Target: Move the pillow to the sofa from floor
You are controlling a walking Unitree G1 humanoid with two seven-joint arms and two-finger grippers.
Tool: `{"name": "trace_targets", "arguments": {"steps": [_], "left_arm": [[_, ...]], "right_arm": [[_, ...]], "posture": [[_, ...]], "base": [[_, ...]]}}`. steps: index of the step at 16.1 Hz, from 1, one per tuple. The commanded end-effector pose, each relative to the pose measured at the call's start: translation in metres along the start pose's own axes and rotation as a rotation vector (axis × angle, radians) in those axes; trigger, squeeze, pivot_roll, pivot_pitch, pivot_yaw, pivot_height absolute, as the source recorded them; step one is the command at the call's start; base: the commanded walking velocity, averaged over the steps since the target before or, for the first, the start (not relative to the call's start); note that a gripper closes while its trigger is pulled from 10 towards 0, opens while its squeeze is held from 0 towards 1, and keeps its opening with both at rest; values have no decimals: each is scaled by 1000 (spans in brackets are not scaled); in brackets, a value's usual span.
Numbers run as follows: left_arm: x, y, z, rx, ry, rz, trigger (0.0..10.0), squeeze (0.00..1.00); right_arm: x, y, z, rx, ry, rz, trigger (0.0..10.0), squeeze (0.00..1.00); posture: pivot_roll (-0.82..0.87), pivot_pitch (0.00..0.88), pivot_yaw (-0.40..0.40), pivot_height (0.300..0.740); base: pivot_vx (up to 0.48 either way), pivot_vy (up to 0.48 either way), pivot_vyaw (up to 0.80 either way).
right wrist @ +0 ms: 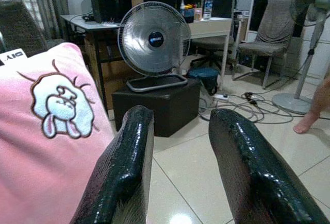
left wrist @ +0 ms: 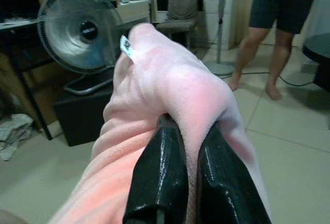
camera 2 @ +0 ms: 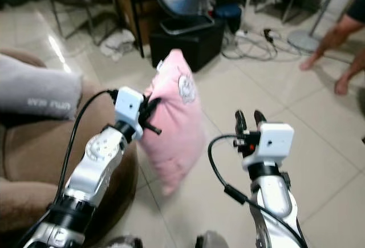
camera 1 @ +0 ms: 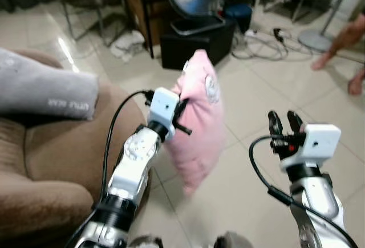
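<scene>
Pinching pink pillow (camera 1: 199,122) aloft beside sofa (camera 1: 51,168), left gripper (left wrist: 188,177) clamped; right gripper (camera 1: 283,124) fingers apart

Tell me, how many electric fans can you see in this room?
2. A round silver table fan with a wire grille sits on the black box beyond the pink plush pillow. A tall pedestal fan stands by the grey chair. More may be hidden.

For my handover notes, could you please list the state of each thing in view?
pink pillow: lifted off the floor, hanging
left gripper: shut on the pillow's edge
right gripper: open, holding nothing
brown sofa: grey cushion lying on it
</scene>
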State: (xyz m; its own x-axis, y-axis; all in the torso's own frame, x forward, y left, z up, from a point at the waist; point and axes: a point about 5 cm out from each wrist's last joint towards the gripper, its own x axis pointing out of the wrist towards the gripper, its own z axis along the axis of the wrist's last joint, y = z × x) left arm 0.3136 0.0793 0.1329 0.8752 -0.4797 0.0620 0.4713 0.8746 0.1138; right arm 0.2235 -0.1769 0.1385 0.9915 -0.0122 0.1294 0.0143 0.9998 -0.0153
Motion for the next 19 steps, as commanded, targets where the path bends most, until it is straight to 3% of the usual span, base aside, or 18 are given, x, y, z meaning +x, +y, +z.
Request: {"name": "trace_targets", "arguments": {"steps": [1,2,5,9,19], "left_arm": [[6,-1,11,9,-52,1,10000,0],[10,-4,8,57,-16,-7,10000,0],[22,-6,15,61,-39,-28,10000,0],[32,-6,18,74,-41,-26,10000,0],[36,-5,14,73,-24,-17,10000,0]], "right_arm": [[-2,-3,-6,-1,30,-21,10000,0],[-2,-4,-11,5,62,-50,10000,0],[0,7,-11,-50,63,27,10000,0],[0,11,-13,-71,63,53,10000,0],[-3,9,-17,-96,74,82,10000,0]], "posture": [[-82,3,20,740],[-82,0,21,740],[-84,0,26,740],[-90,0,41,740],[-87,1,34,740]], "base": [[0,0,0],[0,0,0],[0,0,0],[300,0,800],[331,0,800]]}}
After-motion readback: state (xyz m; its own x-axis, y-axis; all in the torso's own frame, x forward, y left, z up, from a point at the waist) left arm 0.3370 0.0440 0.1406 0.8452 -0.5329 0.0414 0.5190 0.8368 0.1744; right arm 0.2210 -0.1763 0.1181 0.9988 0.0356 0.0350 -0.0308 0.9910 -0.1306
